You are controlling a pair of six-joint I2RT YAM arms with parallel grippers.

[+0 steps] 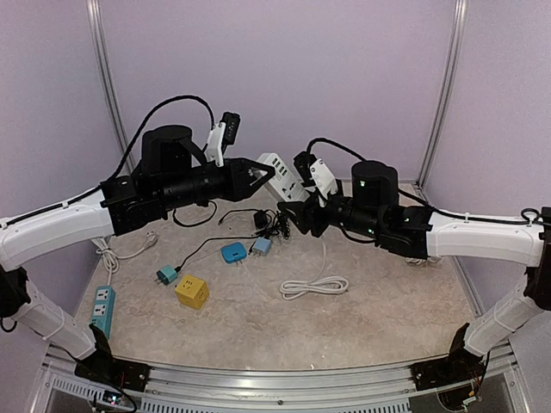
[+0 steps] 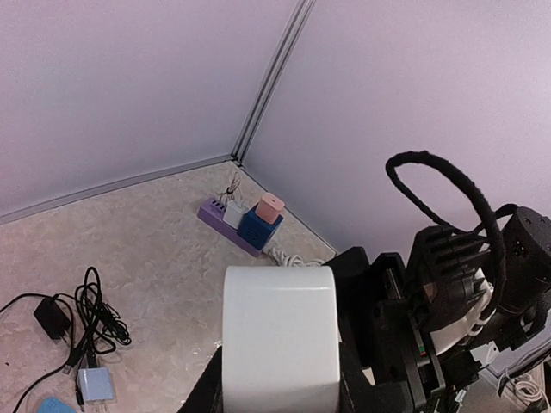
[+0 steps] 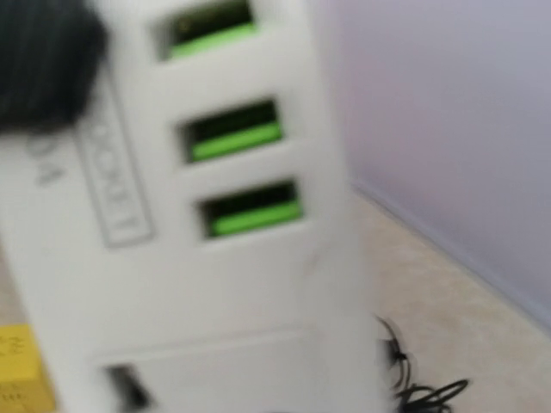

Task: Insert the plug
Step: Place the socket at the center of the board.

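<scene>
Nearest the arm bases, a teal power strip is lying on the beige speckled table [image 1: 379, 318]. Above mid-table, the left gripper [image 1: 265, 172] is clamping a white plastic socket block with green ports [image 1: 282, 170]. Beside it the right gripper [image 1: 295, 213] is hovering; I cannot tell its jaws' state. A blurred black shape [image 3: 43, 60], the left gripper's fingertip, is showing against the block. Farthest, a purple power strip [image 2: 225, 221] is lying near the corner.

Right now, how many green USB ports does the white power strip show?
3, in one column on the white power strip: top, middle, bottom. More may hide beyond the frame.
</scene>
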